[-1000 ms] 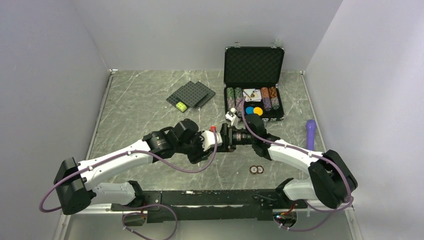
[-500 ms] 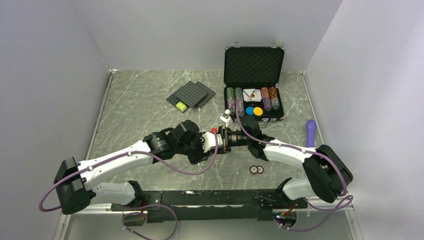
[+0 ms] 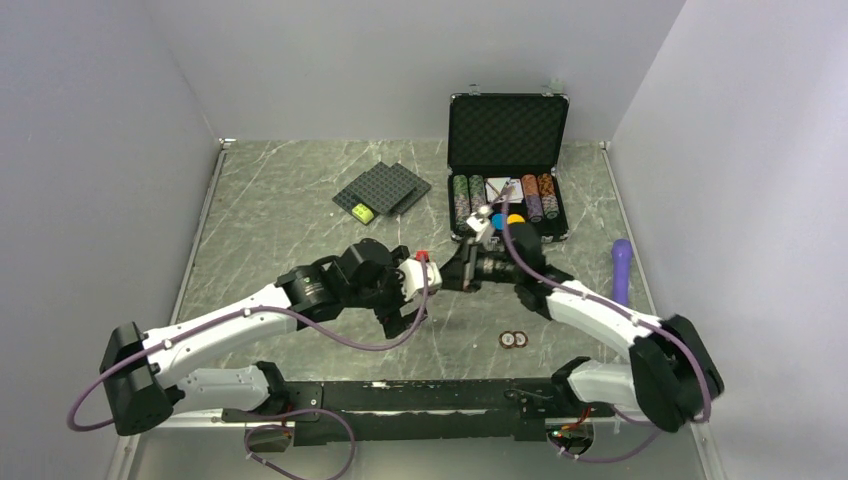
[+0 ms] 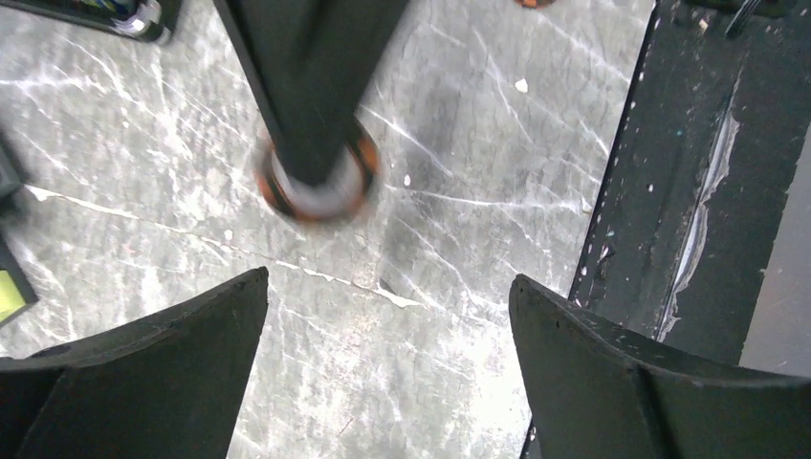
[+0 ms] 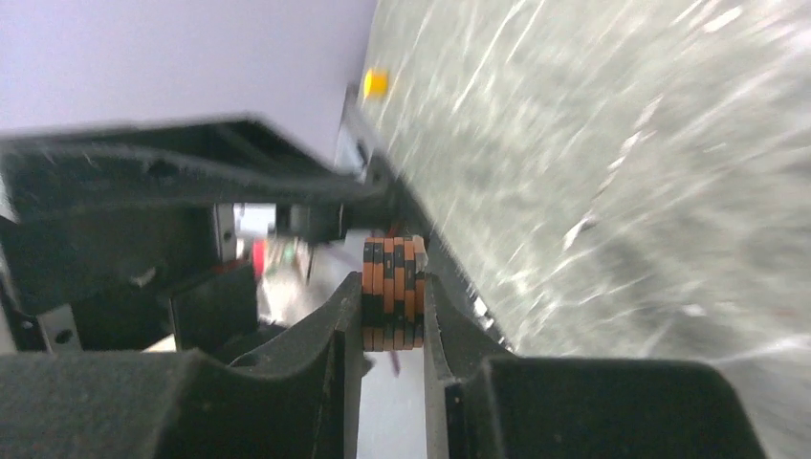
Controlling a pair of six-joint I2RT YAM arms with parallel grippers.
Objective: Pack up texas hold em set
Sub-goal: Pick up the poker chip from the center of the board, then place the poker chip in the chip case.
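Since a sec ago: L gripper [image 4: 387, 287] had stayed close to R gripper [image 5: 392, 320], and R wrist had swung closer to the case [image 3: 508, 130]. R jaws were closed tight on a short stack of orange-black chips [image 5: 392, 287], held edge-on btwn the fingertips. L jaws stood wide apart w/ nothing in them, pointing down at the table [image 3: 280, 220]. The stack showed ahead of them, blurred, not btwn them. Case sat open, lid upright, w/ chip rows, cards, blue & orange discs in the base. Two loose chips [image 3: 514, 340] lay well to the near side of the case. Studded plates [image 3: 385, 188] lay left of the case, a purple thing [image 3: 621, 265] near its right. Tabletop was grey and marbled, walls plain and pale.
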